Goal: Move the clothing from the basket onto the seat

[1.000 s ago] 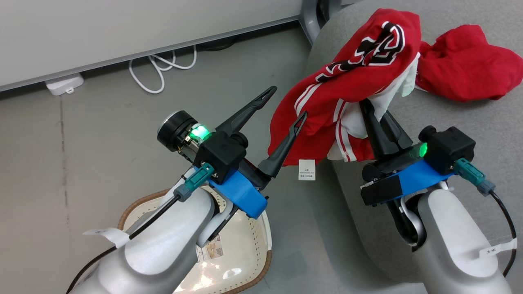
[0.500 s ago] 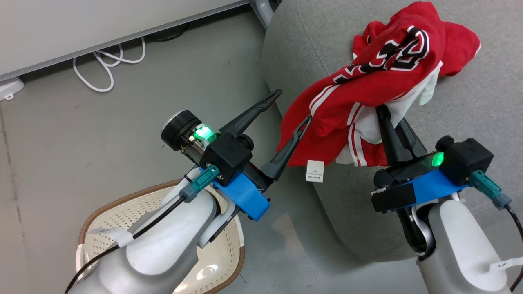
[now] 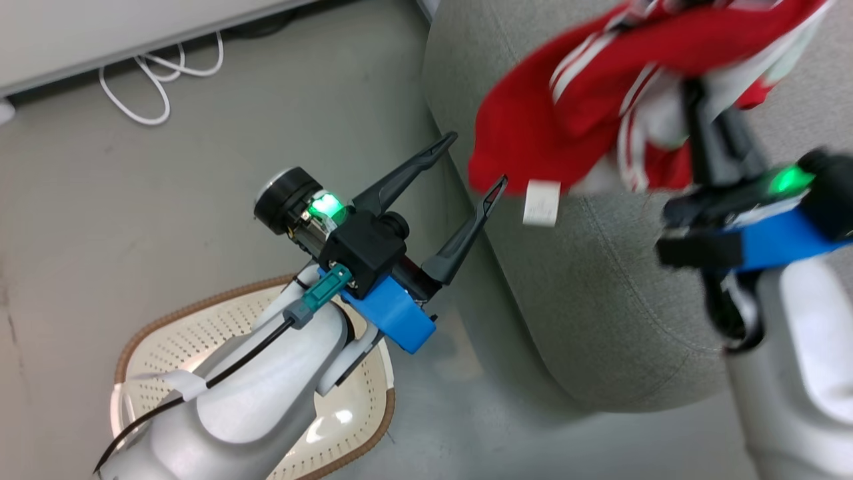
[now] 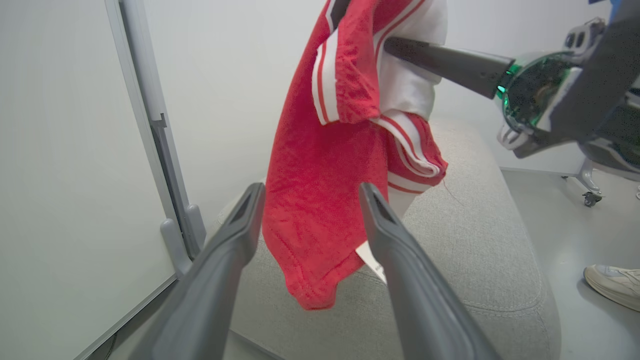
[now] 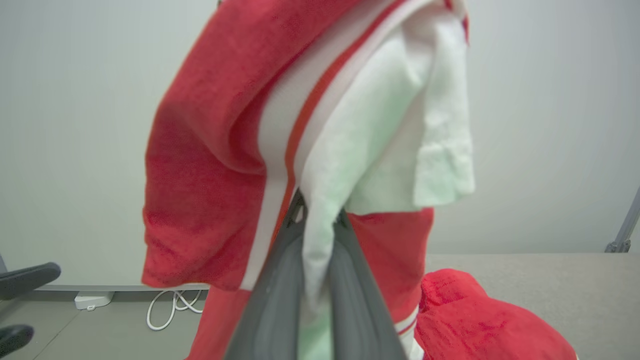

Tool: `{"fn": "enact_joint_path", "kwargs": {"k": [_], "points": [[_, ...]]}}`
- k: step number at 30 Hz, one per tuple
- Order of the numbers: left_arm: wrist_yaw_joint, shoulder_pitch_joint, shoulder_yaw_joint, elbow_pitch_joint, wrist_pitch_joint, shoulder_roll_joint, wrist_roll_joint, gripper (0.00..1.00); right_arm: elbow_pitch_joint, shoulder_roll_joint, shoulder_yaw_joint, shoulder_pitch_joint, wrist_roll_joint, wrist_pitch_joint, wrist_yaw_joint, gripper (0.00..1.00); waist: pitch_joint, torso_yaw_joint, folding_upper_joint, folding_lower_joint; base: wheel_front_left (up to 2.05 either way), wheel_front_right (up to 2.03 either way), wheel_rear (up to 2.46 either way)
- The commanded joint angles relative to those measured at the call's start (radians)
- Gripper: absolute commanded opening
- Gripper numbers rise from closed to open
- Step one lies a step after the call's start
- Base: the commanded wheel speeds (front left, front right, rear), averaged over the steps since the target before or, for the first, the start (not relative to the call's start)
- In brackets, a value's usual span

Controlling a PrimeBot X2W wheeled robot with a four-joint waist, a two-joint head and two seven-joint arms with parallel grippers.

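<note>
In the head view the right tool (image 3: 703,93), blurred at the upper right of the frame, was clenched on a red garment (image 3: 566,127) with white stripes; the cloth hung from it above the left part of the grey seat (image 3: 600,300); a white tag (image 3: 541,202) dangled from the lower hem, right of the frame's centre. In the right wrist view the tool's two dark fingers (image 5: 355,300) rose from the bottom edge, pressed together on a white fold of the garment; at the lower right of that frame a second red garment (image 5: 475,320) lay crumpled on the seat.

The left tool (image 3: 474,161) stood near the centre of the head view, released, its fingers spread wide and grasping nothing; one fingertip was just beside the hanging hem, and whether it touched the cloth could not be told. In the left wrist view the garment hung beyond the two spread fingers, in the upper middle of the frame; whether its lowest fold rested on the upholstery could not be told.

The basket (image 3: 383,413) sat on the grey floor (image 3: 166,200) at the lower left of the head view, partly covered by the pale left forearm, apart from the seat; a white cable (image 3: 160,73) lay looped at the upper left; a person's pale shoe (image 4: 612,285) showed on the floor at the lower right of the left wrist view, beside the seat.
</note>
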Motion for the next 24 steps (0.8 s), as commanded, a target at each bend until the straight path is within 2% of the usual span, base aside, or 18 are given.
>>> {"fn": "enact_joint_path", "kwargs": {"k": [1,9,15,19,24], "points": [[0.003,-0.019,0.002,-0.007,0.000,0.008,0.007,1.00,-0.014,-0.013,-0.022,-0.042,-0.008,-0.004,0.000,0.00,0.036,0.005,0.0000,0.0000,0.00,0.00,0.00],[0.004,-0.085,0.003,-0.057,0.025,0.038,0.041,1.00,-0.071,-0.094,-0.192,-0.262,-0.033,-0.004,0.000,0.00,0.180,0.033,0.0000,0.0000,0.00,0.00,0.00],[0.011,-0.130,0.015,-0.103,0.049,0.067,0.058,1.00,-0.072,-0.187,-0.355,-0.392,-0.026,-0.004,0.000,0.00,0.287,0.048,0.0000,0.0000,0.00,0.00,0.00],[0.016,-0.149,0.017,-0.130,0.063,0.087,0.068,1.00,-0.025,-0.256,-0.433,-0.430,-0.005,-0.004,0.000,0.00,0.344,0.048,0.0000,0.0000,0.00,0.00,0.00],[0.018,-0.159,0.020,-0.152,0.076,0.108,0.072,1.00,0.101,-0.283,-0.472,-0.441,0.014,-0.004,0.000,0.00,0.398,0.045,0.0000,0.0000,0.00,0.00,0.00]]}}
